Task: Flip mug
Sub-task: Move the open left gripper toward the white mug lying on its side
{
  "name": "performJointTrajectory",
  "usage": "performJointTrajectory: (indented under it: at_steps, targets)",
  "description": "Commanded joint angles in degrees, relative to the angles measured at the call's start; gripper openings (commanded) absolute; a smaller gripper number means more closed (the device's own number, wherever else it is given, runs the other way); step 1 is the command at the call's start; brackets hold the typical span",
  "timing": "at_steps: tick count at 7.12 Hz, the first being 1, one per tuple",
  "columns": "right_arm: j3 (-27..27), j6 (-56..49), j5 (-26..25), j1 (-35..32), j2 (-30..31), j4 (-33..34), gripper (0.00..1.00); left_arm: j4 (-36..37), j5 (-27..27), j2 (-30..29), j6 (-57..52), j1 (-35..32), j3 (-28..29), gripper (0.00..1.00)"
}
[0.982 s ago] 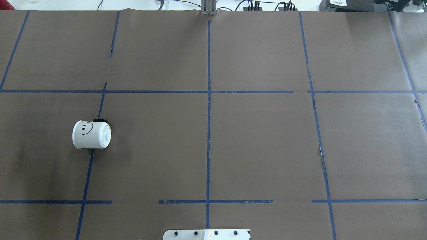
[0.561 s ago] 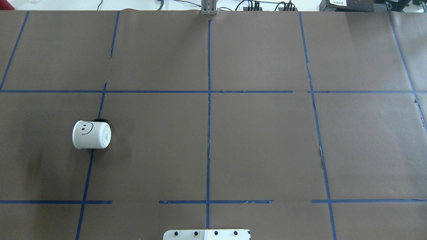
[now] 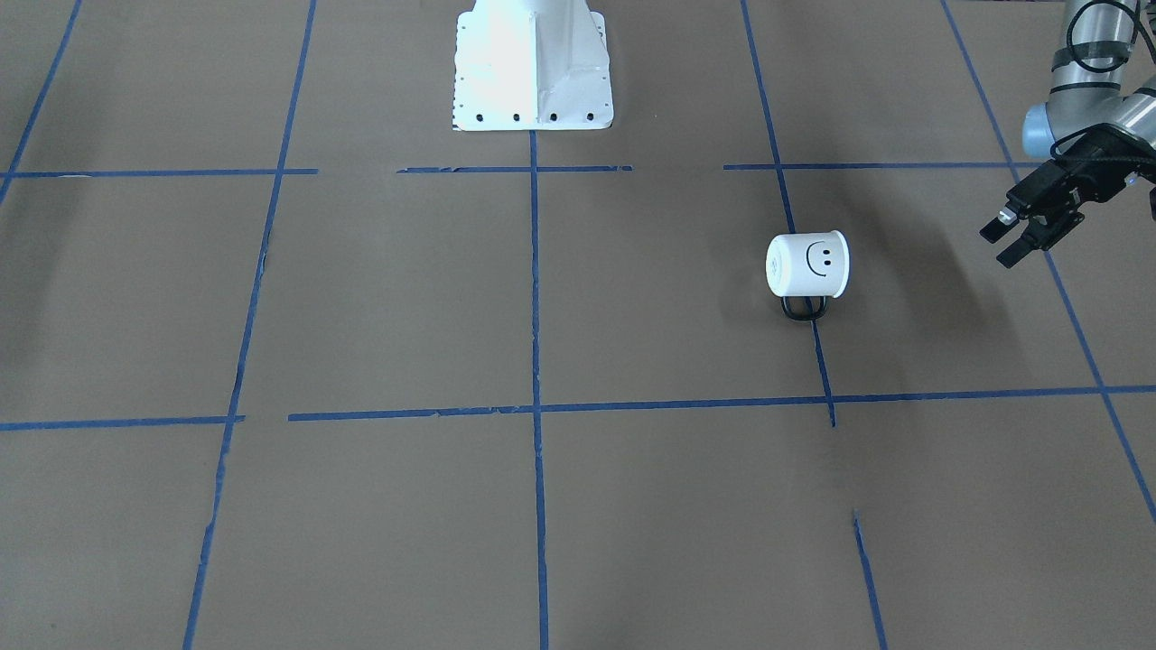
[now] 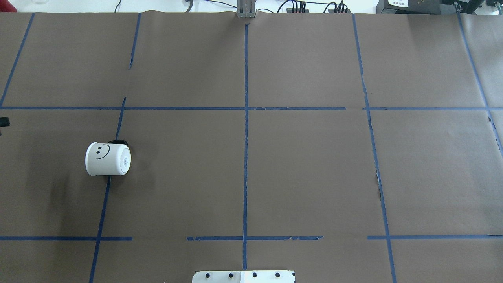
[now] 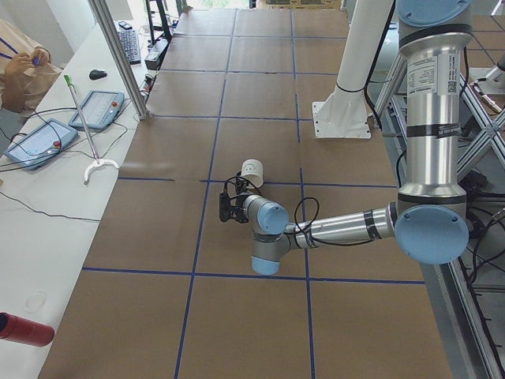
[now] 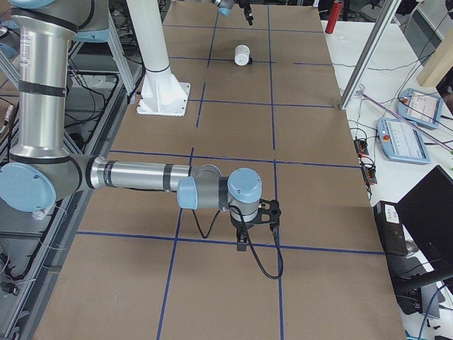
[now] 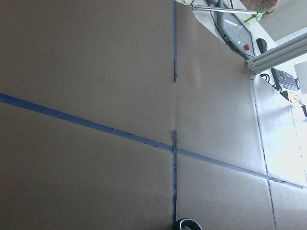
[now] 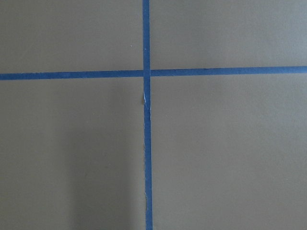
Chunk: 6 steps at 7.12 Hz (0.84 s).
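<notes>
mug (image 3: 808,264) on side, L hand (image 3: 1005,242) well apart (jaws spread)

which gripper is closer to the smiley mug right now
Left. The left gripper hangs open off to one side of the smiley mug, not touching. The right gripper is far off, toward the table's opposite end.

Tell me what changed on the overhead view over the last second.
The left gripper has moved in: its dark tip now shows at the overhead view's left edge, absent before. It is open, empty and apart from the mug. The mug stayed put, lying on its side.
</notes>
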State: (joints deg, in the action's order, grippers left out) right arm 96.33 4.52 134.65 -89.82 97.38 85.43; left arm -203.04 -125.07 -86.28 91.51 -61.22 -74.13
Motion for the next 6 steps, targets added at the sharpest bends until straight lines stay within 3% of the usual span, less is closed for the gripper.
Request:
performJointTrajectory:
  at_steps: [1, 3, 4, 6]
  targets:
    - [0.0, 0.0, 0.0, 0.0, 0.0, 0.0, 1.0, -6.4, 4.3, -4.1, 7.6, 3.5, 2.8, 0.99]
    - [0.0, 0.0, 0.0, 0.0, 0.0, 0.0, 1.0, -8.2, 5.1, -5.0, 9.9, 5.8, 4.5, 0.97]
    - [0.0, 0.0, 0.0, 0.0, 0.0, 0.0, 1.0, -9.3, 5.0, -5.2, 15.3, 7.7, 5.1, 0.9]
    - [0.0, 0.0, 0.0, 0.0, 0.0, 0.0, 1.0, -9.6, 4.9, -5.2, 21.4, 10.8, 5.1, 0.9]
